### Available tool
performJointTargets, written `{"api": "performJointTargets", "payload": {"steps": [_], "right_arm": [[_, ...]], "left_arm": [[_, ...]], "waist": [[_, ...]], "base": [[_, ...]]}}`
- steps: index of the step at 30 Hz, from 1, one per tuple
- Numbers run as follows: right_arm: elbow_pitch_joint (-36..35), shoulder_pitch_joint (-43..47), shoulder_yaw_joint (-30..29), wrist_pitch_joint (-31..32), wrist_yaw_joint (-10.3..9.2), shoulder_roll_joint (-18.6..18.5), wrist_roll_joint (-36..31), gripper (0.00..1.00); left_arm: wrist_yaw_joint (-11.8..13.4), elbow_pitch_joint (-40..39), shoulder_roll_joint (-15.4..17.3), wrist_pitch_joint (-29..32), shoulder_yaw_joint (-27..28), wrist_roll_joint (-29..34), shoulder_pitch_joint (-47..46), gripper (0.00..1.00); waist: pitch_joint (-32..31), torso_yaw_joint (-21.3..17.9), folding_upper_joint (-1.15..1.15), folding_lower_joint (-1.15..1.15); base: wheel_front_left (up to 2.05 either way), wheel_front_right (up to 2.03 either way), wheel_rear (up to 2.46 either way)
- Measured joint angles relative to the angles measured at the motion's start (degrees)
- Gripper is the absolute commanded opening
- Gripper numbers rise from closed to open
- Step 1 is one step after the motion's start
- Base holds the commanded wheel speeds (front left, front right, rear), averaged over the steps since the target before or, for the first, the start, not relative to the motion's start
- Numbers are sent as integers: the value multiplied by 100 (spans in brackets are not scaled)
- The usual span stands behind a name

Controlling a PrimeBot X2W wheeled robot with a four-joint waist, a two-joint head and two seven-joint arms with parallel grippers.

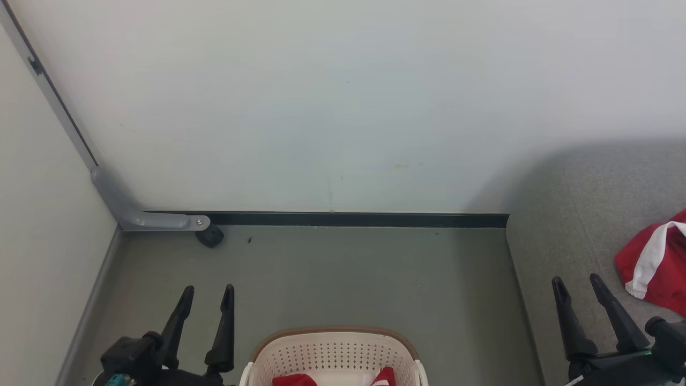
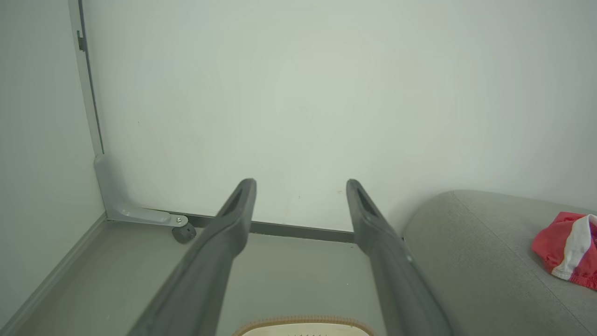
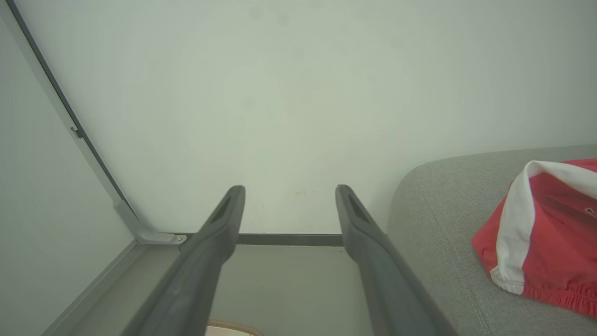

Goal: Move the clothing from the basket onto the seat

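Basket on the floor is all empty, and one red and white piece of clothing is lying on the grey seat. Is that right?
Not quite. The basket on the floor is not empty: the head view shows red clothing inside it. The rest is right: one red and white garment lies on the grey seat.

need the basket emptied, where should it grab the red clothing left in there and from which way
Pinch a raised hump of the red clothing inside the basket, coming straight down through the open top; its walls shut off the sides. The open left end effector looks nearer.
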Motion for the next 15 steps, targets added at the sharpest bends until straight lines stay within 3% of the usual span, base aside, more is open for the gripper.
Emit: {"api": "performJointTargets", "payload": {"steps": [15], "right_arm": [[-8,-1,-147,0,109,152,-267,100]], "left_arm": [[66,26,-2,-48,132,22,-2,100]], "waist": [[68,-20,0,0]], "base": [[0,0,0]]}}
